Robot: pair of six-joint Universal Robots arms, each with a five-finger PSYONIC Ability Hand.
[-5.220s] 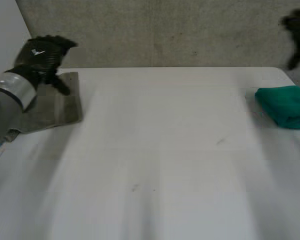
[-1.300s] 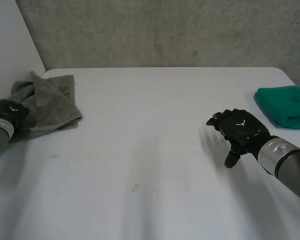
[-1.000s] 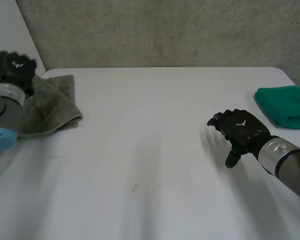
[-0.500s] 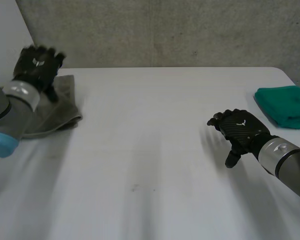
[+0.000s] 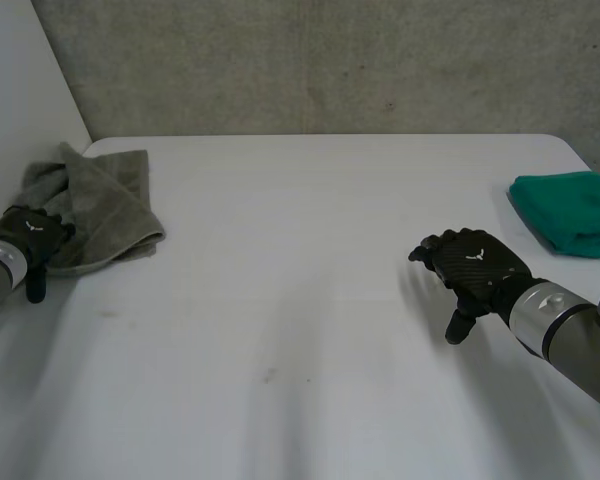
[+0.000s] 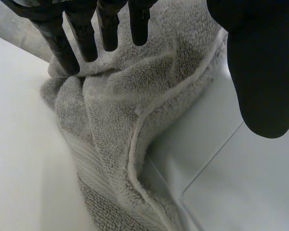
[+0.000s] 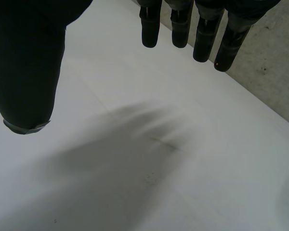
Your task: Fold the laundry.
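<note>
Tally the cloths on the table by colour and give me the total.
grey towel: 1
green cloth: 1
Total: 2 cloths

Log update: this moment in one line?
left robot hand: open, at crumpled grey towel | right robot hand: open, above table | green cloth: apart
</note>
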